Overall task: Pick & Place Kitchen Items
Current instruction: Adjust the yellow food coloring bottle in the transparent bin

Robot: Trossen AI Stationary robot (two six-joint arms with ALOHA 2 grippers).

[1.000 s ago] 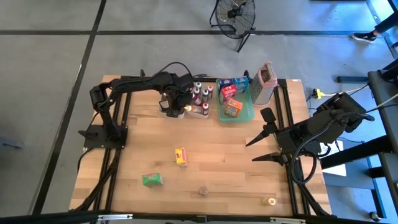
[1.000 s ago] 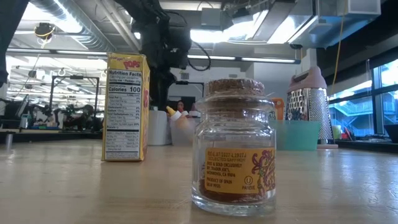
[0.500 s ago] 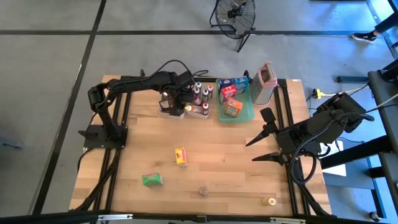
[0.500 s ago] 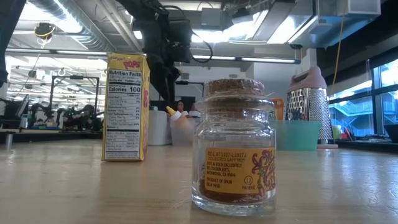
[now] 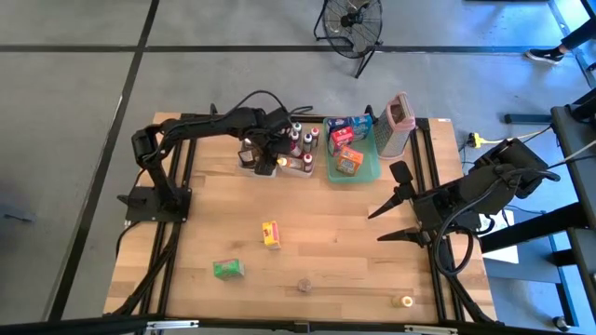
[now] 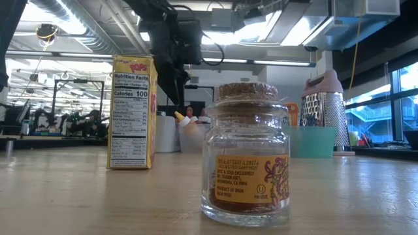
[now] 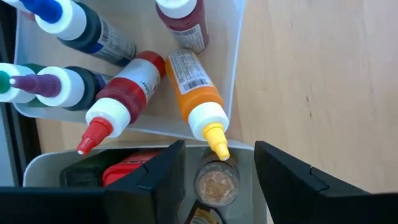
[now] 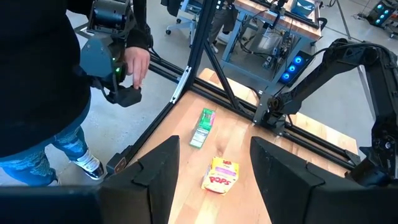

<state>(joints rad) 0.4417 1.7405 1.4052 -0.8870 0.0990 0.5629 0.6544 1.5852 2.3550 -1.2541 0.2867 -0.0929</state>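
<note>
parted left gripper (image 7: 219,186) over jar (image 7: 214,183) (right gripper (image 8: 211,163) open, idle): could clip orange bottle (image 7: 194,93) descending.

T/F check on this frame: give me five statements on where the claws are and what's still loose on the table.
1. The left claw hangs open over the tubs of small bottles. True.
2. The right claw holds the yellow box. False: it is open and empty at the table's right edge; the yellow box lies apart from it on the wood.
3. The grater lies flat in the green tray. False: it stands beside the green tray.
4. A green box lies loose on the table. True.
5. The cork-topped jar is on its side. False: it stands upright.
</note>
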